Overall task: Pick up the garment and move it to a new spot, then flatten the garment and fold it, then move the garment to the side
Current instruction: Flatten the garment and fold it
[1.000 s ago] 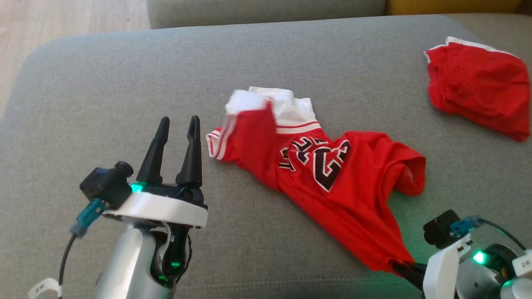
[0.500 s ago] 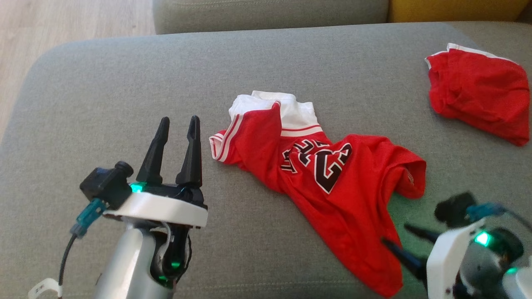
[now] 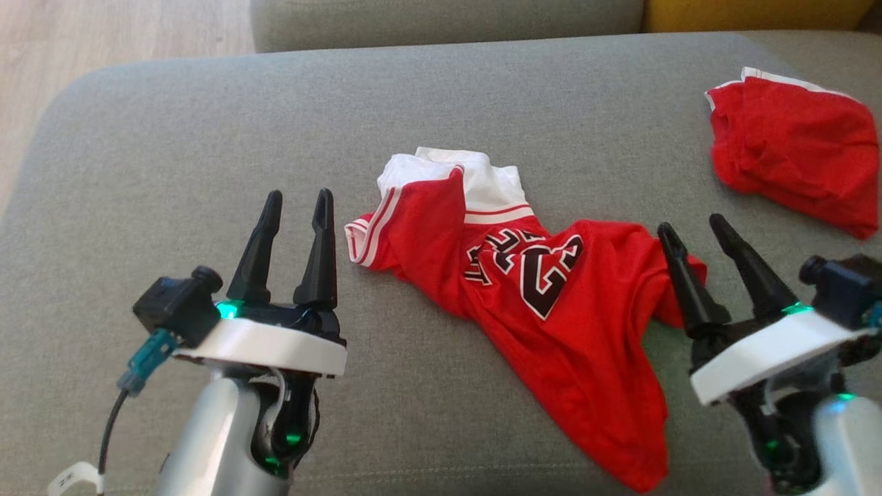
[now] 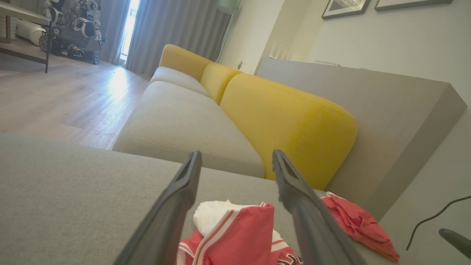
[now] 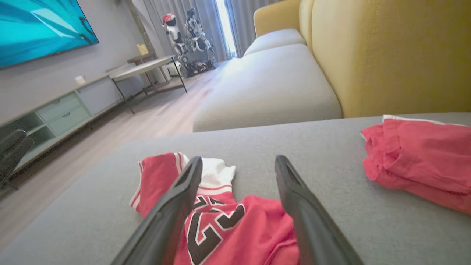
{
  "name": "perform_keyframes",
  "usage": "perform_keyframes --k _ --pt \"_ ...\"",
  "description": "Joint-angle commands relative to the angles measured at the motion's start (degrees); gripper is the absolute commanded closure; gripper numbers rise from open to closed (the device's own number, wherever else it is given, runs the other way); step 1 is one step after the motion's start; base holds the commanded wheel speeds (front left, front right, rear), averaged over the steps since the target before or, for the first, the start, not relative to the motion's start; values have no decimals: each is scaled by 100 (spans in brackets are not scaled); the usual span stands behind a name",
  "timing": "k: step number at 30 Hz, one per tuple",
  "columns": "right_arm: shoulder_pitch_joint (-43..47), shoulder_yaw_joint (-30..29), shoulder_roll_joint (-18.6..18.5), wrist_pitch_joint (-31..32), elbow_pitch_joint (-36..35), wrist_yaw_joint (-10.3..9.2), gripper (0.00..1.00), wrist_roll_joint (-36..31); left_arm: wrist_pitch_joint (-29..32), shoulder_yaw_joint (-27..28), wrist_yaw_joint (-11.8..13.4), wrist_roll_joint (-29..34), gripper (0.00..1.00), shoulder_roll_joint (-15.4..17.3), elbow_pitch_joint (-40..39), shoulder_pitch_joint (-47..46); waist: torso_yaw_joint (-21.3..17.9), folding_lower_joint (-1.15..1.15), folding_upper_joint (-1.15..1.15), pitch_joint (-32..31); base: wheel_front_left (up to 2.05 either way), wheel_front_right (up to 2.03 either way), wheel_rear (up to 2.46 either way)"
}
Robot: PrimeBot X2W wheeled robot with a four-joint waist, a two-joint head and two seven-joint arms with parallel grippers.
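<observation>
**Jersey between two spread, empty pincers**

The red jersey [image 3: 551, 324] lies rumpled on the grey sofa cushion [image 3: 207, 138], white collar end away from the robot, between the two pincers.

Left pincer [image 3: 299, 196]: just beside the striped sleeve edge, fingers spread, nothing held.

Right pincer [image 3: 690, 224]: at the jersey's right edge, fingers spread, empty. Cannot tell whether it touches the cloth.

A second red garment [image 3: 792, 151] lies well apart, far right.

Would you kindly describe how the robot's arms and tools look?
The left tool and right tool each have two tapered black fingers, a white collar, green light and small black camera. The left camera trails a teal plug and black cable. Forearms are silver.
</observation>
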Motion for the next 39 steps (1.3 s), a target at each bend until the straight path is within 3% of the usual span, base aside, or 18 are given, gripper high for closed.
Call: perform_keyframes --k 1,9,13,22,31,39 --pt "-191 40 111 -222 -143 37 0 -154 -29 127 23 10 0 47 -220 -164 -40 0 0 43 0 0 0" --pt "-283 144 534 -748 160 37 0 -584 -29 -367 -242 238 0 47 149 -703 -330 0 0 240 0 0 0" --pt "-315 163 590 -822 289 37 0 -652 -8 -876 -340 490 0 47 850 -1236 -493 0 0 311 0 0 0" --pt "-293 273 667 -960 502 37 0 -511 544 -1293 90 1289 0 143 2308 -2322 -747 0 0 375 0 0 0" --pt "-295 364 714 -1092 620 37 0 -451 892 -1421 211 1458 0 196 3160 -2757 -818 0 0 379 0 0 0" --pt "-354 382 745 -1175 700 37 0 -454 800 -1562 117 1530 0 204 3577 -3090 -837 0 0 455 0 0 0"
